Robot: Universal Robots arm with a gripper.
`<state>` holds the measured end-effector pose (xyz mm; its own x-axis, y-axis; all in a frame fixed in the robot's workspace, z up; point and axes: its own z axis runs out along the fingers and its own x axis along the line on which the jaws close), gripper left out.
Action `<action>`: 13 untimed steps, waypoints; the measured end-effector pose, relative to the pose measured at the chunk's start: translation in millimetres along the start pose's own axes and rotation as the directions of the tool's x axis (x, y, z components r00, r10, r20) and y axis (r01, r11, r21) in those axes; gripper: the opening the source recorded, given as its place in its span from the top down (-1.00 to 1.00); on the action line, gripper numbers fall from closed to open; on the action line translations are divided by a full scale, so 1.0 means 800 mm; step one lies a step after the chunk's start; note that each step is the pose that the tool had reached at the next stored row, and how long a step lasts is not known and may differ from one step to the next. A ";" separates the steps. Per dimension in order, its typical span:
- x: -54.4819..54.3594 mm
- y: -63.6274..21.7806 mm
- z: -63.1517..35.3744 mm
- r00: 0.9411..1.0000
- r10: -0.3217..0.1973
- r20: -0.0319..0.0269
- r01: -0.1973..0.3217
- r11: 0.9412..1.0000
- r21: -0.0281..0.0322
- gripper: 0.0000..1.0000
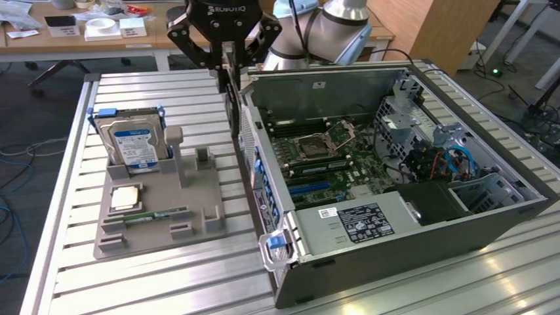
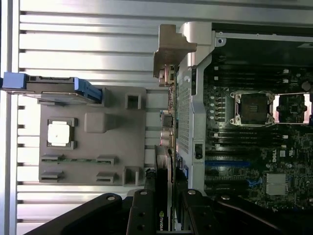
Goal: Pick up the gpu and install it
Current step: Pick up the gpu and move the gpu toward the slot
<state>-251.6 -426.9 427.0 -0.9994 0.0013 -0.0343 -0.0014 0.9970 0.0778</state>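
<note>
On the exterior view's left the hard drive (image 1: 131,141) stands upright in the grey holder (image 1: 197,197) on the slatted worktop (image 1: 131,275), and the holder's upright slots beside it are vacant. Just to the right of the holder, the gpu (image 1: 233,105) hangs on edge in the air, long side down, in the gap between the holder and the rear wall of the computer case (image 1: 420,249). The pincer (image 1: 229,65) is clamped on the card's upper end, one finger on each flat face. The card is seen edge-on and dark, so which face is turned toward the case is hard to say. The step in hand looks like the carry across to the case. Doing it well means keeping the card plumb and untwisted in the grip, and lifting its lower edge clear of the case's rear wall before any sideways travel. The silver bracket end should also be kept toward that rear wall, so the contact edge can line up with the blue slot (image 1: 308,189) on the motherboard (image 1: 328,154). Further right, the arm (image 1: 337,20) reaches in from behind the case with its wrist pointing straight down, so the pincer hangs vertically above the gap.
</note>
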 end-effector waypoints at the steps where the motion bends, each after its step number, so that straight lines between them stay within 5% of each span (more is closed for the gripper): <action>1: -0.003 0.000 0.000 1.000 0.000 0.000 0.000 1.000 -0.001 0.48; 13: -0.037 0.000 0.001 1.000 -0.002 0.000 0.002 1.000 -0.011 0.48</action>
<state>-222.0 -426.8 427.0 -0.9994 -0.0008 -0.0343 -0.0038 0.9961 0.0882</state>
